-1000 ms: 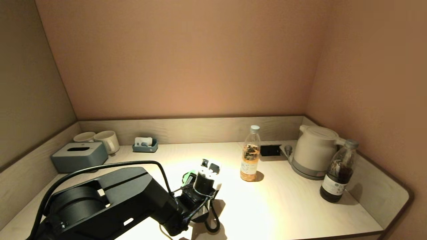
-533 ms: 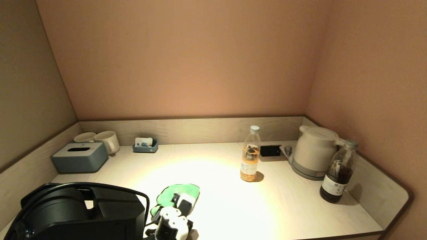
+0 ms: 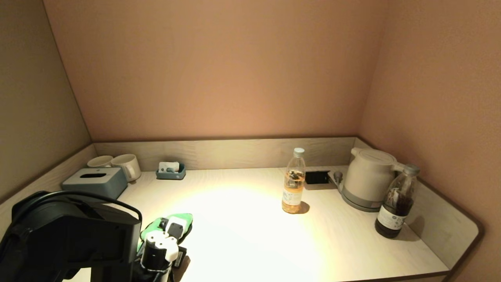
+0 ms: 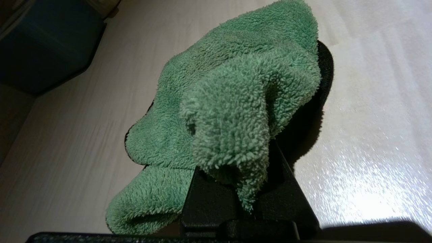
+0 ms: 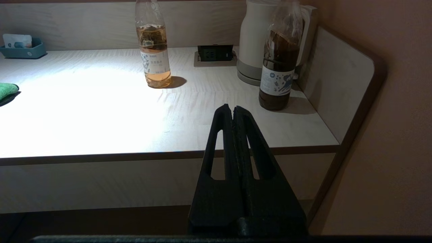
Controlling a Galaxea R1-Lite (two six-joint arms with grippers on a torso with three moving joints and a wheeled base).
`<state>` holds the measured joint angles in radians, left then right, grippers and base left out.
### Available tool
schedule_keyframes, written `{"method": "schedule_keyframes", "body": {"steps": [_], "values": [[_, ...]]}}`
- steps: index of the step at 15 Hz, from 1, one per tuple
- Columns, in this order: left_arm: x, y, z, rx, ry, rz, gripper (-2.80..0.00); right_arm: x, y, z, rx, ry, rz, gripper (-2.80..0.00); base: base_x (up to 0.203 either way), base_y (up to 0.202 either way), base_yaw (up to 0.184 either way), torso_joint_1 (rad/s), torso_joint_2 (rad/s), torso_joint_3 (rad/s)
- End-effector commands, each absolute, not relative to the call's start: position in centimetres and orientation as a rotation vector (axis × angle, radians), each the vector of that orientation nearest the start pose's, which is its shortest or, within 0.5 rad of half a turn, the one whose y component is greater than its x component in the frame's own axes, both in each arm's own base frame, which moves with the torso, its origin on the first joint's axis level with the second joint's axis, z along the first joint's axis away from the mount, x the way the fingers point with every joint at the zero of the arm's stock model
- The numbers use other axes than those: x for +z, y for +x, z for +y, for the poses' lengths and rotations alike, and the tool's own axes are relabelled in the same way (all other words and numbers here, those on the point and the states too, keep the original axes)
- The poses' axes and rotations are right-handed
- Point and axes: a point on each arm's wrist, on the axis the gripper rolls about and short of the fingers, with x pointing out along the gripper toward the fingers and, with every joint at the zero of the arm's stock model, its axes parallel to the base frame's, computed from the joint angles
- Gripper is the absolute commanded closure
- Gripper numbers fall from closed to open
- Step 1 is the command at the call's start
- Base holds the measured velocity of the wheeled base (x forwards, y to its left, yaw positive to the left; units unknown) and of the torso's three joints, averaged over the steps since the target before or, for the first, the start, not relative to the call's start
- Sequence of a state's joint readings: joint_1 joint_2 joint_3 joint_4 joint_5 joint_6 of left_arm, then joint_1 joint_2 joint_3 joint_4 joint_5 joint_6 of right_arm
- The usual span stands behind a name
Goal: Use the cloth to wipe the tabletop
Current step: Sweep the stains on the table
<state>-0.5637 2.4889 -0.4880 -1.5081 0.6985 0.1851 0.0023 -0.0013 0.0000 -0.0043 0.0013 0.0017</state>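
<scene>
Label print on both bottles (image 5: 153,44) too small to read; left gripper (image 4: 233,175) clamped on green cloth (image 4: 229,98), pressed on tabletop (image 3: 250,235) front-left; right gripper (image 5: 233,111) closed, empty, parked off the table edge.

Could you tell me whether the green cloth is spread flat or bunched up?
Bunched up: the cloth is crumpled in folds, pinched in the left end effector on the tabletop.
</scene>
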Motion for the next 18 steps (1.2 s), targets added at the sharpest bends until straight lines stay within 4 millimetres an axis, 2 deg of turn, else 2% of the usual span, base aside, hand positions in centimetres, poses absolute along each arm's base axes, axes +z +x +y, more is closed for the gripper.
{"method": "schedule_keyframes", "body": {"steps": [1,6,8,10,12,14,17,18], "values": [[-4.2,30.8,-15.8,0.155,0.402,0.296,0.00,7.6,-2.3,0.0,0.005,0.002,-0.005,0.00,0.000,0.000,0.000,0.000,0.00,0.000],[1.5,35.9,-17.9,0.197,0.307,0.113,0.00,7.6,-2.3,0.0,0.005,0.002,-0.005,0.00,0.000,0.000,0.000,0.000,0.00,0.000],[2.6,37.4,-19.0,0.198,0.285,0.090,0.00,7.6,-2.3,0.0,0.005,0.002,-0.005,0.00,0.000,0.000,0.000,0.000,0.00,0.000],[2.2,37.6,-19.7,0.186,0.288,0.102,0.00,7.6,-2.3,0.0,0.005,0.002,-0.005,0.00,0.000,0.000,0.000,0.000,0.00,0.000],[1.4,38.3,-21.9,0.160,0.280,0.097,0.00,7.6,-2.3,0.0,0.005,0.002,-0.005,0.00,0.000,0.000,0.000,0.000,0.00,0.000],[1.0,37.9,-23.9,0.135,0.264,0.088,0.00,7.6,-2.3,0.0,0.005,0.002,-0.005,0.00,0.000,0.000,0.000,0.000,0.00,0.000],[5.5,37.2,-23.8,0.152,0.208,0.022,0.00,7.6,-2.3,0.0,0.005,0.002,-0.005,0.00,0.000,0.000,0.000,0.000,0.00,0.000],[7.9,36.8,-23.5,0.157,0.183,-0.008,0.00,7.6,-2.3,0.0,0.005,0.002,-0.005,0.00,0.000,0.000,0.000,0.000,0.00,0.000]]}}
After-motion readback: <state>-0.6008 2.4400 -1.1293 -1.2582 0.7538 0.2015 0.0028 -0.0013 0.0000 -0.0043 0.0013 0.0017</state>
